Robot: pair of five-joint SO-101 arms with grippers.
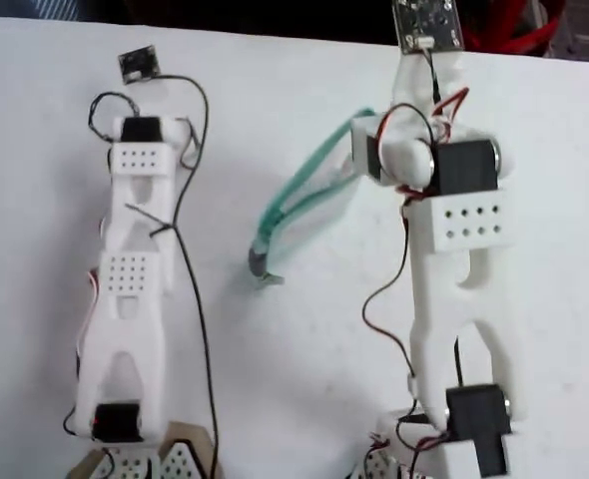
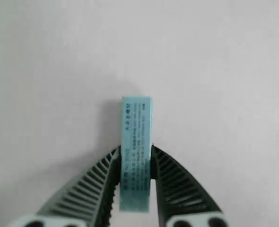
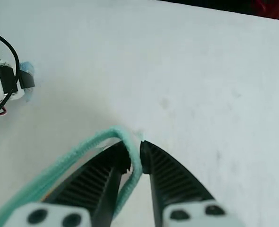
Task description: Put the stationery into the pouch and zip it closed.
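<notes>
Nearest the lens, the left gripper [image 2: 135,151] is clamped narrowly on a small light blue rectangular stationery piece with printed lettering [image 2: 136,142]. Its ribbed dark jaws press the piece's two long sides, and the far end sticks out past the tips over the white table [image 2: 215,71]. Whether that end touches the table cannot be told. This piece sits outside the clear plastic pouch with teal fabric edging [image 1: 309,190] and well apart from it, on the side away from the right arm. The right gripper [image 3: 135,145] is pinched nearly closed on the pouch's teal rim, which loops up between the fingertips and trails back along one finger. From the high view the pouch stretches away from that gripper across the table and ends at a small grey tab [image 1: 262,265]. Its two teal edges stand apart along most of their length, so the mouth looks unzipped. A thin black cable [image 1: 197,299] runs alongside the left arm, between that arm and the pouch.
</notes>
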